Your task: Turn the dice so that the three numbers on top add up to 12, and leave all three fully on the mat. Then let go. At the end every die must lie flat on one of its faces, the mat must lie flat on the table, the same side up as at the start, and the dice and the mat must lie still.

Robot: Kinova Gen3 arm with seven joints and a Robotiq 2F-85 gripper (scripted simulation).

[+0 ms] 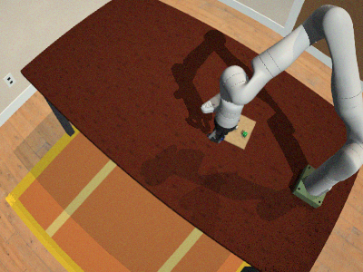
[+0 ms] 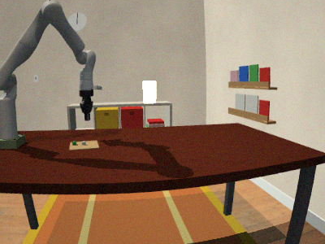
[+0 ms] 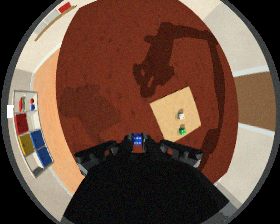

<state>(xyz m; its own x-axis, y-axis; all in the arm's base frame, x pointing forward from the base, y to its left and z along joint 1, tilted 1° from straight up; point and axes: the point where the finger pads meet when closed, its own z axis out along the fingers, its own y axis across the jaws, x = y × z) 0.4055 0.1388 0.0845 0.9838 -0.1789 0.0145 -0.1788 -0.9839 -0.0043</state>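
Observation:
A tan mat point(image 1: 240, 131) lies on the dark table; it also shows in the side view point(image 2: 84, 145) and the wrist view point(image 3: 175, 113). A green die point(image 1: 244, 133) and a white die point(image 3: 180, 115) rest on it; the green die also shows in the wrist view point(image 3: 183, 130) and the side view point(image 2: 75, 142). My gripper point(image 2: 86, 116) hangs well above the table, over the mat's edge. It is shut on a blue die point(image 3: 138, 140), seen between the fingers in the wrist view and from above point(image 1: 220, 139).
The arm's green base point(image 1: 309, 191) stands on the table near the mat. A white shelf with yellow and red boxes point(image 2: 119, 117) stands behind the table. Wall shelves with coloured blocks point(image 2: 249, 89) are at the right.

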